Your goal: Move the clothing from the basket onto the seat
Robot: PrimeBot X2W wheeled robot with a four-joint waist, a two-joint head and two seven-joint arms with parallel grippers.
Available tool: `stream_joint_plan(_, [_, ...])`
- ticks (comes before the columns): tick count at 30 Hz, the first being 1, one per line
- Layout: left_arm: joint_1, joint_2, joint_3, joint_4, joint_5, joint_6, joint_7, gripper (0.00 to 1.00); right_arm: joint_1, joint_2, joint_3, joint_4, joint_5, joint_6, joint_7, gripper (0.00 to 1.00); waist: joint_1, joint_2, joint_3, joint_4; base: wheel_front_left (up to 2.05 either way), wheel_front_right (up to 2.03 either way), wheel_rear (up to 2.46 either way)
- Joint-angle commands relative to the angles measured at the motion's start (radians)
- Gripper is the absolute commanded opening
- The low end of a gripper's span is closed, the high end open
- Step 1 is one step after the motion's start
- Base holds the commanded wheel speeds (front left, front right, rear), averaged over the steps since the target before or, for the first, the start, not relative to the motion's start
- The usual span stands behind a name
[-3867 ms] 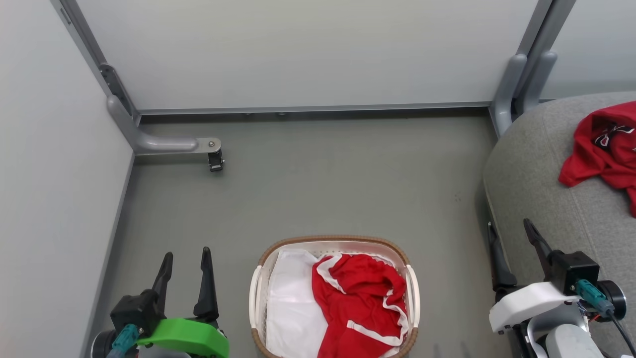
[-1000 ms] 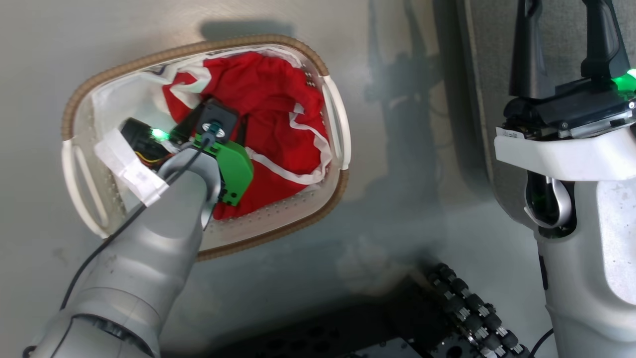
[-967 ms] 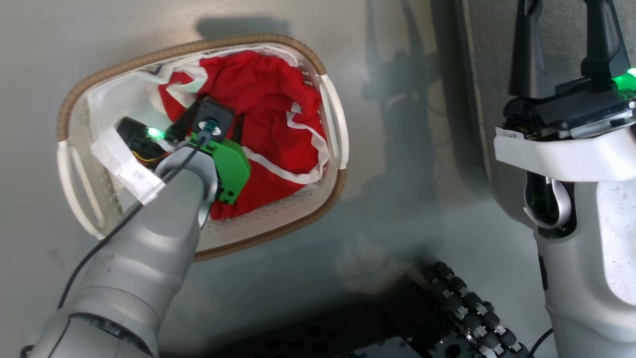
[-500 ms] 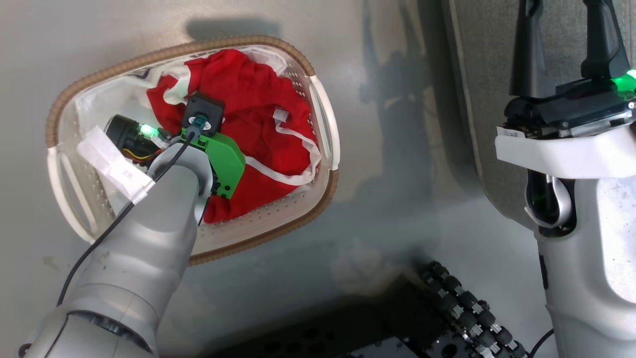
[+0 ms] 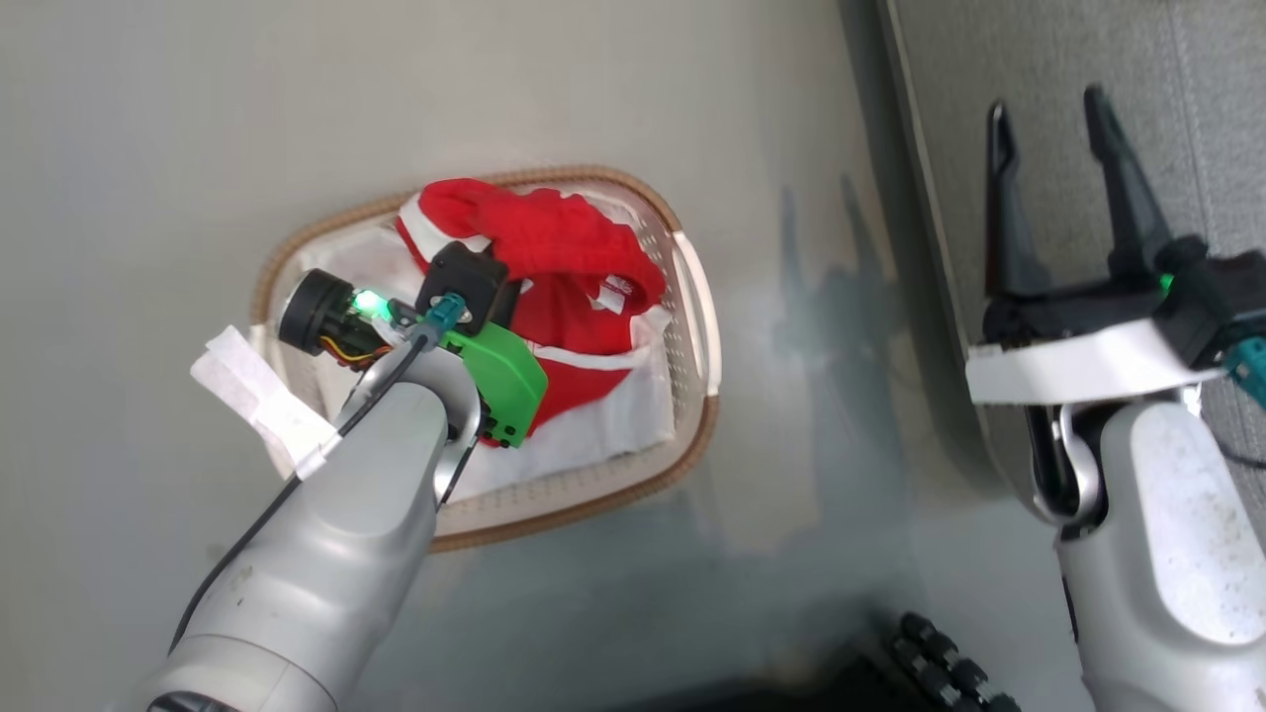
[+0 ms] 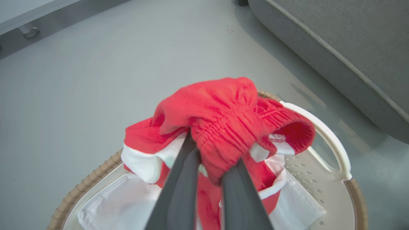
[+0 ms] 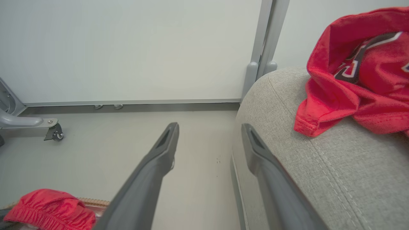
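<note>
Red clothing with white trim (image 5: 554,247) is bunched up above the white basket (image 5: 696,297), its lower part still hanging inside. My left gripper (image 6: 211,161) is shut on its gathered waistband (image 6: 230,127). In the left wrist view the basket's handle (image 6: 329,140) curves at the right. My right gripper (image 5: 1045,104) stands open with nothing in it over the edge of the grey seat (image 5: 1207,119). The right wrist view shows the same open gripper (image 7: 210,127) beside the seat (image 7: 319,166), where a red jersey (image 7: 361,83) lies.
A plain white cloth (image 5: 603,425) lines the basket's bottom. Grey floor (image 5: 495,99) surrounds the basket. A pale wall panel with a grey post and a caster foot (image 7: 52,132) stands beyond. My base's black rollers (image 5: 949,663) sit at the lower edge.
My left gripper has shut on the red clothing and raised it partly out of the basket, uncovering more white cloth. The head camera has shifted. The right gripper stays open.
</note>
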Motion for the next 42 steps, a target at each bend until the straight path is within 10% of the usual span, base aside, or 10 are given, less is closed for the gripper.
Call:
stream_joint_plan(1, [0.024, 0.007, 0.0, -0.019, 0.005, -0.011, -0.003, 0.0, 0.032, -0.005, -0.007, 0.014, -0.009, -0.001, -0.002, 1.0, -0.0001, 0.0, -0.172, 0.108, 0.0, 0.0, 0.0])
stream_joint_plan(19, [-0.079, 0.078, -0.124, -0.219, 0.012, -0.065, 0.093, 0.0, 0.257, -0.005, 0.043, 0.142, 0.002, -0.001, -0.002, 1.0, -0.0001, 0.0, -0.618, 0.198, 0.0, 0.0, 0.0])
stream_joint_plan(42, [-0.119, 0.112, -0.199, -0.517, -0.115, -0.067, 0.23, 0.0, 0.084, -0.005, 0.264, 0.355, -0.13, -0.001, -0.002, 1.0, -0.0001, 0.0, -0.742, 0.229, 0.0, 0.0, 0.0])
